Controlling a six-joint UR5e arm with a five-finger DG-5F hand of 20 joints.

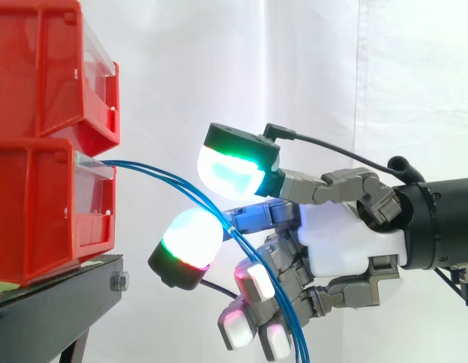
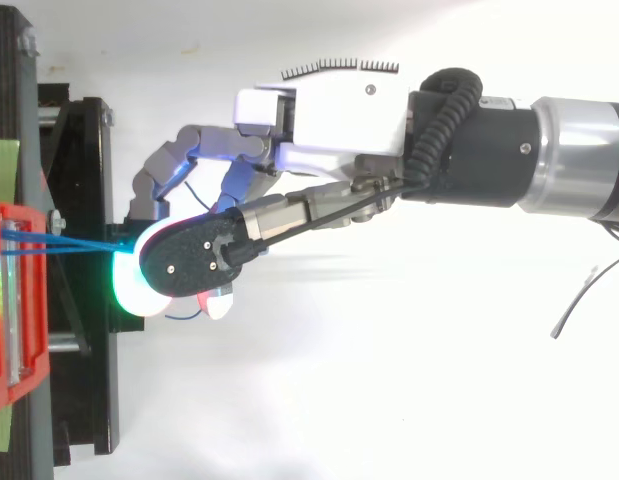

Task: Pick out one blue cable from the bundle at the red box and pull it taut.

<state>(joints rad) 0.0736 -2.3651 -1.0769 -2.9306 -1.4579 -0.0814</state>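
— Where is the blue cable bundle (image 1: 167, 176)?
— It leaves the lower red bin (image 1: 37, 212) at the left of the frame, arcs right, then drops to the bottom edge.
— And the hand (image 1: 347, 246)?
— Centre-right. Its two upper fingers (image 1: 232, 170) are spread apart. The bundle runs through the gap unpinched, and the lower ones curl behind it.

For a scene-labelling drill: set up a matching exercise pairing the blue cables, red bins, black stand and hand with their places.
1 blue cables
2 red bins
3 black stand
4 hand

A stacked one on another
B under the bins
C enters from the side view's right
D sag out of the lower bin

Pairs: 1-D, 2-A, 3-B, 4-C
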